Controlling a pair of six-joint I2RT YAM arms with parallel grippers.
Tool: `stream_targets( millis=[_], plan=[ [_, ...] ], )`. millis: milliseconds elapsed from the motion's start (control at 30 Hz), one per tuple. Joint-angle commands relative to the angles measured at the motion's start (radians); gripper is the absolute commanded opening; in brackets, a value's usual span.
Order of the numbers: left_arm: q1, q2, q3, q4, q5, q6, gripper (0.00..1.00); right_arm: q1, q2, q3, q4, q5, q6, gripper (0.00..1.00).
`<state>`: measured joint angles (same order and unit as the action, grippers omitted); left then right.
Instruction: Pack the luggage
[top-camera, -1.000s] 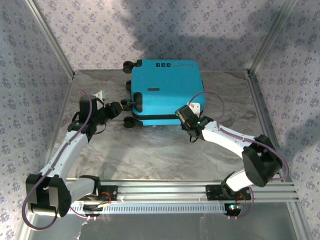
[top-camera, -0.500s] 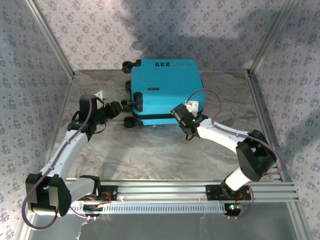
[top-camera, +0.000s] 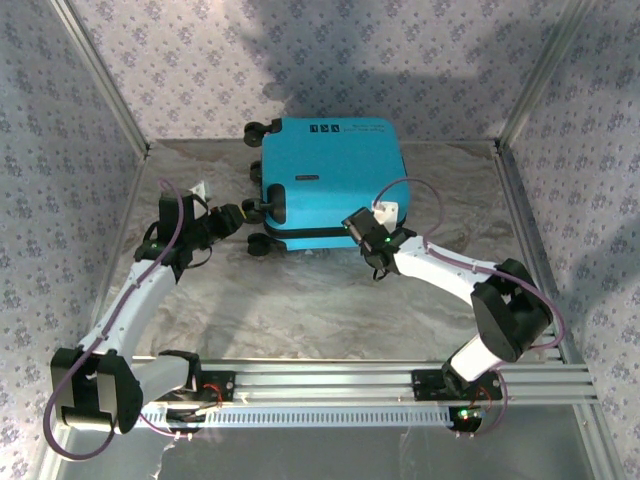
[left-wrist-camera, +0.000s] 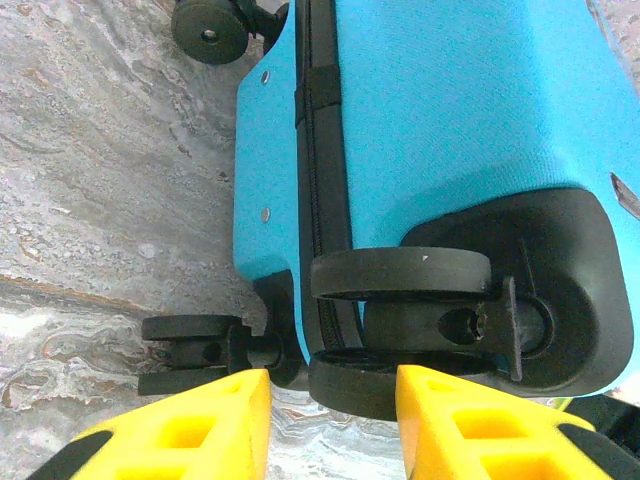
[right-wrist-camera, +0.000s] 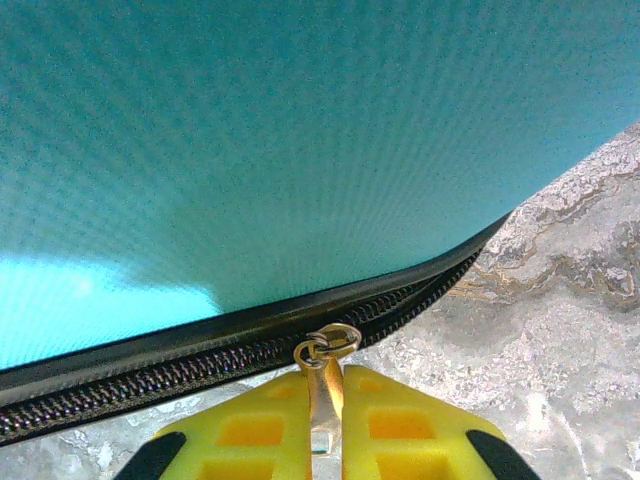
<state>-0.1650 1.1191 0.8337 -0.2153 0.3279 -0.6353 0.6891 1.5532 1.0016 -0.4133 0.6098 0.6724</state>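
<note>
**Q:** What do we meet first, reading from the near edge?

**A:** Bare marbled table (top-camera: 300, 310), then the two grippers. We see the right gripper (right-wrist-camera: 325, 392) pinched narrow on the metal zipper pull (right-wrist-camera: 326, 345), its tab pressed between the yellow fingers (right-wrist-camera: 400, 420).

**Q:** And the left gripper (top-camera: 238, 216)?

**A:** We see it part-open, its fingers either side of a black wheel (left-wrist-camera: 355, 385), with table showing between one finger and that wheel.

**Q:** Where does the luggage lie?

**A:** The luggage (top-camera: 335, 180) lies flat and closed at the far middle of the table, just beyond both grippers. Its near edge, carrying the zipper (right-wrist-camera: 150, 385), meets the right gripper. Its wheeled end faces left, at the left gripper. Behind it we see the patterned wall (top-camera: 350, 60).
</note>
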Motion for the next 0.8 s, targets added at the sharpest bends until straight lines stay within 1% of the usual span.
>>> stream_targets(
  millis=[0,100,167,367,467,567,633,767],
  plan=[
    [-0.006,-0.027,0.039,-0.015,0.002,0.022,0.37,-0.019,-0.013,-0.039,-0.035,-0.054,-0.028,0.11],
    [-0.005,-0.03,0.039,-0.015,0.002,0.022,0.37,-0.037,-0.036,-0.073,0.009,-0.104,-0.037,0.1],
    [-0.005,-0.031,0.039,-0.019,0.0,0.023,0.37,-0.044,-0.05,-0.096,0.036,-0.143,-0.09,0.1],
    [-0.005,-0.046,0.037,-0.032,0.0,0.034,0.37,-0.084,-0.127,-0.169,0.12,-0.321,-0.202,0.07],
    [-0.005,-0.056,0.035,-0.037,0.0,0.036,0.37,-0.128,-0.186,-0.214,0.156,-0.427,-0.265,0.06],
    [-0.005,-0.068,0.029,-0.033,0.002,0.033,0.37,-0.196,-0.247,-0.255,0.176,-0.542,-0.301,0.06],
    [-0.005,-0.073,0.025,-0.028,0.005,0.03,0.37,-0.23,-0.287,-0.276,0.173,-0.578,-0.316,0.07],
    [-0.005,-0.075,0.024,-0.027,0.005,0.028,0.37,-0.258,-0.32,-0.291,0.161,-0.622,-0.351,0.11]
  ],
)
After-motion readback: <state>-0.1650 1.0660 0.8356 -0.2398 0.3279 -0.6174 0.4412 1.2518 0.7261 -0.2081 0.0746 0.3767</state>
